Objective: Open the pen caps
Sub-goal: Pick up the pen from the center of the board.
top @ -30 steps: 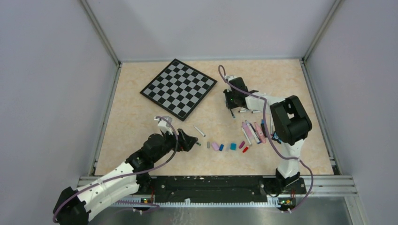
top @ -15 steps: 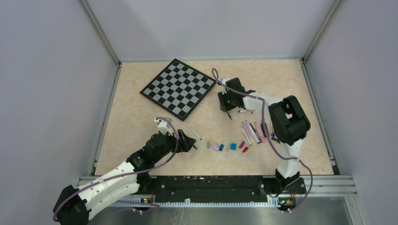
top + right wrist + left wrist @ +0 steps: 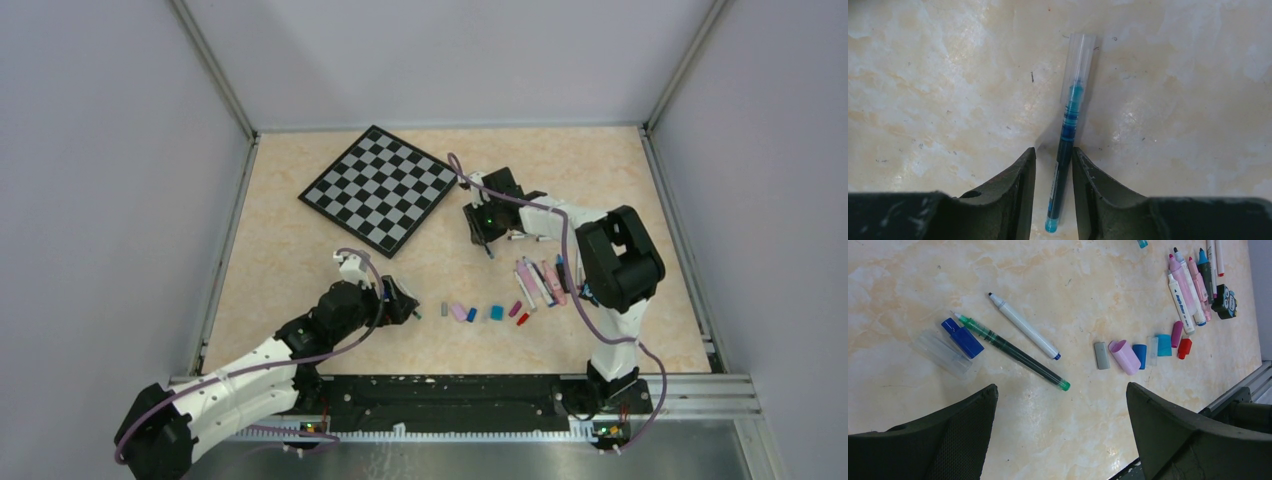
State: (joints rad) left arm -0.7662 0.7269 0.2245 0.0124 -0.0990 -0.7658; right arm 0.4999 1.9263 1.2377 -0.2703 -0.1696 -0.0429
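Observation:
My right gripper [image 3: 1053, 151] [image 3: 487, 238] stands open and low over the table. A blue-teal pen [image 3: 1066, 150] lies on the table between its fingers, with a clear cap [image 3: 1079, 60] on its far end. My left gripper [image 3: 1060, 387] [image 3: 408, 305] is wide open and holds nothing. Beyond it lie a green pen [image 3: 1008, 350], a white pen [image 3: 1023, 326], a loose blue cap [image 3: 962, 338] and a clear cap [image 3: 940, 352]. A row of loose caps runs to the right: grey [image 3: 1102, 355], pink [image 3: 1124, 356], blue [image 3: 1140, 355], teal [image 3: 1163, 345], red [image 3: 1184, 348].
Several uncapped markers [image 3: 1188, 295] [image 3: 540, 280] lie side by side near the right arm, with a small black-and-blue owl figure [image 3: 1225, 301] beside them. A checkered board [image 3: 382, 187] lies at the back left. Two more pens [image 3: 530, 237] lie next to the right gripper.
The right gripper's jaws have parted around the blue-teal pen, and that gripper has shifted slightly toward the front of the table. The left gripper has edged over the white pen and stays open.

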